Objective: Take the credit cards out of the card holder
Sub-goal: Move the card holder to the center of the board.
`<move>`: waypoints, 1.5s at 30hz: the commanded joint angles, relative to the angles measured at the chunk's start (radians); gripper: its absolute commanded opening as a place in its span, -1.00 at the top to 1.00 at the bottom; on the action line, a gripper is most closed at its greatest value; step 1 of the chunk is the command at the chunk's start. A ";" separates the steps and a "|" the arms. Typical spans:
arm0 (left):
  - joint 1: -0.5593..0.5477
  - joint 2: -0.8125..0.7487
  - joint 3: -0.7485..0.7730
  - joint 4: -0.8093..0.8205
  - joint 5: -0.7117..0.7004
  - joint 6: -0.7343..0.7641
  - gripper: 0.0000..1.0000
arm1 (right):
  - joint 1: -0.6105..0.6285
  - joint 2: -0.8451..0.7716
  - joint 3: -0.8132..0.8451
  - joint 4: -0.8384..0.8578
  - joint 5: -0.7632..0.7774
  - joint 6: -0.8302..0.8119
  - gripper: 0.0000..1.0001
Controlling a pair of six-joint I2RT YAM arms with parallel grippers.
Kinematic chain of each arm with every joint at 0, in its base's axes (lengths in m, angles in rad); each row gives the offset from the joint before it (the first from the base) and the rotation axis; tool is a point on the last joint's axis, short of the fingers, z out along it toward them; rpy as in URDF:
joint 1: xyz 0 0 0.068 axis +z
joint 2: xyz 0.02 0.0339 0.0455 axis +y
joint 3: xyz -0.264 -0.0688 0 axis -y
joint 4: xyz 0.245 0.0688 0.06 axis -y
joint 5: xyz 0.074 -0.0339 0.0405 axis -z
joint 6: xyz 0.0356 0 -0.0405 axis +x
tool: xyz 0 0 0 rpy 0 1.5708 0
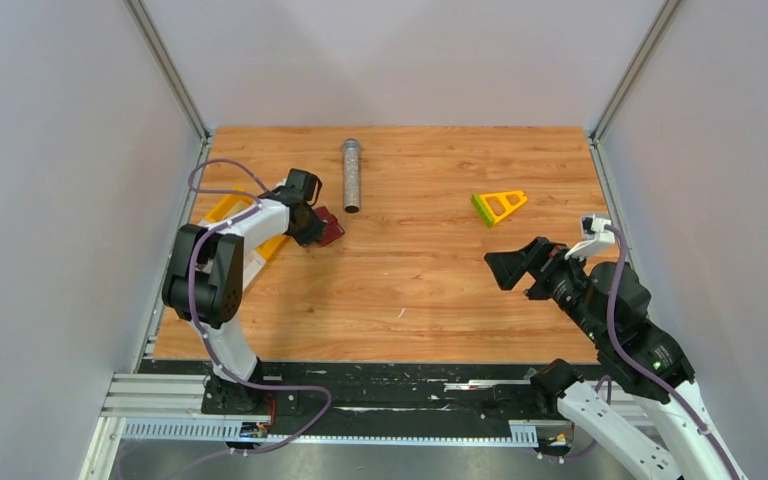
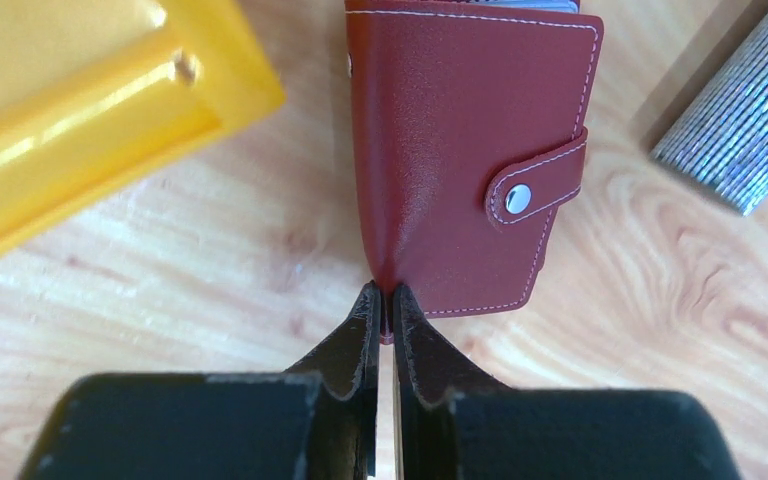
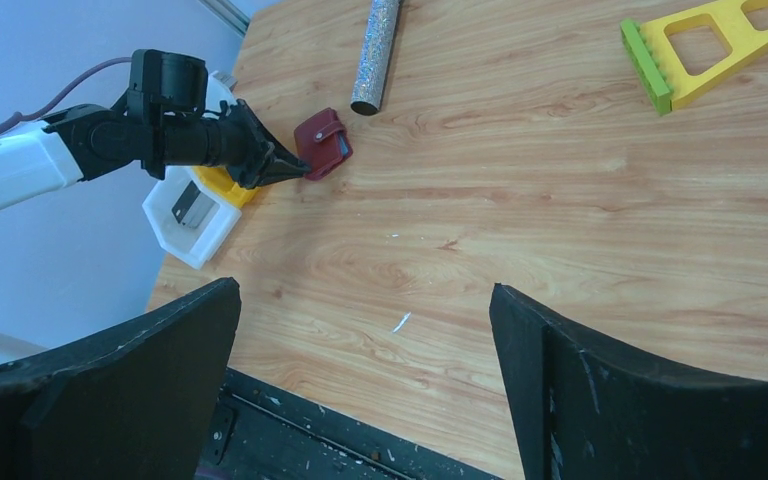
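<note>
The card holder (image 1: 330, 228) is a dark-red wallet lying flat at the table's left, its snap tab (image 2: 535, 185) fastened. My left gripper (image 2: 385, 300) is shut on the holder's near corner, the two fingertips pinching the leather edge. From the right wrist view the same left gripper (image 3: 305, 172) reaches in from the left onto the card holder (image 3: 322, 143). The credit cards' blue edges show at the holder's open end. My right gripper (image 3: 363, 290) is open, well apart over the table's right side with nothing between its fingers. From above, this right gripper (image 1: 520, 268) points left.
A yellow tray (image 2: 80, 120) sits just left of the holder, beside a white tray (image 3: 185, 235) that holds a small grey flat piece. A glittery metal tube (image 1: 351, 175) lies behind the holder. A yellow-green triangular piece (image 1: 500, 205) lies at the back right.
</note>
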 commanded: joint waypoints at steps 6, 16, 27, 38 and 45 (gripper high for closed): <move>-0.088 -0.173 -0.160 -0.086 0.050 0.044 0.94 | 0.002 -0.007 0.030 -0.024 -0.012 0.029 -0.96; -0.370 -0.352 -0.306 -0.082 0.161 0.075 0.84 | 0.002 0.006 -0.023 -0.066 -0.092 0.050 -0.93; -0.530 -0.449 -0.399 0.085 0.280 0.112 0.52 | 0.003 0.009 -0.074 -0.148 -0.134 0.113 -0.85; -0.543 -0.705 -0.353 -0.106 0.106 0.183 -0.40 | 0.002 0.176 -0.113 -0.125 -0.173 0.198 -0.47; -0.542 -0.843 -0.332 -0.192 -0.037 0.224 -0.76 | 0.022 0.384 -0.074 -0.049 -0.185 0.245 -0.21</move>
